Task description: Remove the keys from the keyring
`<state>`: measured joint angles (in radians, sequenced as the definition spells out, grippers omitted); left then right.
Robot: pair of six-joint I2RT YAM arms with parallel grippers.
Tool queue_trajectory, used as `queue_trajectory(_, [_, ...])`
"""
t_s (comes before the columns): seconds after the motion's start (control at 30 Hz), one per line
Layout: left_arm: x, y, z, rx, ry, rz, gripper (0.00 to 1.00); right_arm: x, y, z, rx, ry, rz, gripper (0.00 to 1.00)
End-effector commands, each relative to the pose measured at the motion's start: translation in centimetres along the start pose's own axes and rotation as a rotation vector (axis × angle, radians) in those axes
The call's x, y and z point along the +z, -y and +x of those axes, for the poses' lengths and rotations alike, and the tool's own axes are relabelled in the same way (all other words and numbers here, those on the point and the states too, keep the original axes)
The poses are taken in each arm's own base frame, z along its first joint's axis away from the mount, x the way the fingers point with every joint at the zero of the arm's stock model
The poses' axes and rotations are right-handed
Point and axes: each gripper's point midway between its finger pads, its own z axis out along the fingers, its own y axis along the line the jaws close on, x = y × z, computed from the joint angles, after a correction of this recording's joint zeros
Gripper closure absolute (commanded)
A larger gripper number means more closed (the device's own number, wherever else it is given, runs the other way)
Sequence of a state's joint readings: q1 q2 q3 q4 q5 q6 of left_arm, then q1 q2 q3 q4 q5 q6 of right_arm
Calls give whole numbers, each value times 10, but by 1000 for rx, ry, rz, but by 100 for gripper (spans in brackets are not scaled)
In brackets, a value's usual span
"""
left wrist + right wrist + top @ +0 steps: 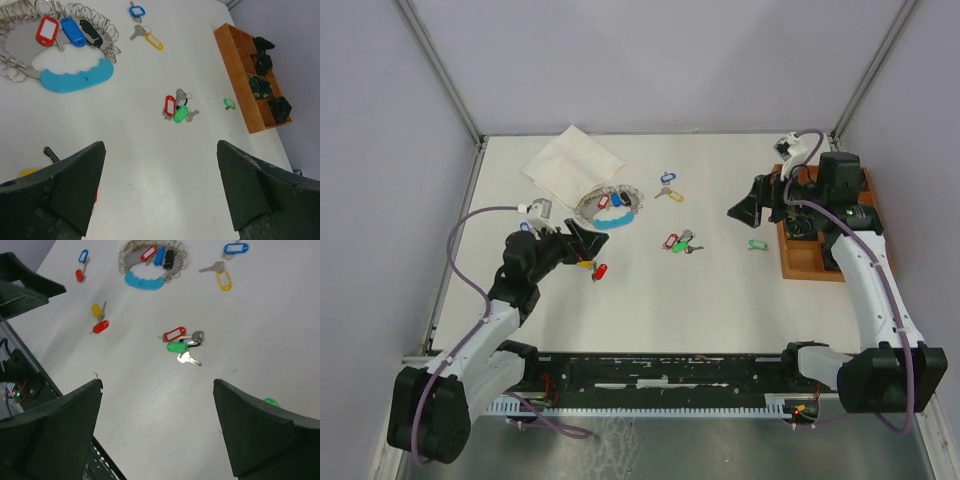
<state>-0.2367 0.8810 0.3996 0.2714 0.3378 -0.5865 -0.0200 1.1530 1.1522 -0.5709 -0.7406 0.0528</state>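
The keyring (609, 209) lies on the white surface (650, 310), upper left of centre in the top view. Three tagged keys (70, 32), red, blue and dark, lie within its loop. Loose keys (680, 242) are scattered to its right. The left end effector (160, 150) hovers below-left of the ring, spread wide and empty. The right end effector (156, 385), equally wide and empty, hangs beside the wooden tray (800, 268) at right.

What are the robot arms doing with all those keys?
Their job is to strip the big keyring. Both the left claw and the right claw are open and empty, hovering above the table. Red, blue and dark tagged keys lie at the ring; loose keys lie scattered nearby.
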Motion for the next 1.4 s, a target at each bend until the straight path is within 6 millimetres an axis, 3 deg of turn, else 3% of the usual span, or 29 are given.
queue_trajectory(0.0, [14,5,-9,-30,88,53,1,23,-32,16,-104,-40,-264,0])
queue_trajectory(0.13, [29,-12,6,-49,54,12,2,37,-39,38,-132,-105,-348,0])
queue_trajectory(0.27, [48,-42,11,-35,40,-90,3,40,-36,52,-168,-161,-344,0])
queue_trajectory(0.5, [85,-103,-4,13,16,-352,9,36,-31,56,-227,-227,-335,0])
queue_trajectory(0.63, [104,-129,-17,52,-50,-512,23,37,-30,57,-231,-244,-336,0])
queue_trajectory(0.8, [124,-139,-38,294,-119,-681,28,38,-33,58,-244,-255,-343,0])
queue_trajectory(0.93, [146,-145,-37,426,-243,-664,36,37,-34,58,-241,-256,-346,0])
queue_trajectory(1.07, [164,-140,-31,462,-339,-588,50,37,-35,59,-248,-257,-354,0])
queue_trajectory(1.37, [204,-149,-14,438,-413,-508,54,37,-38,63,-261,-270,-366,0])
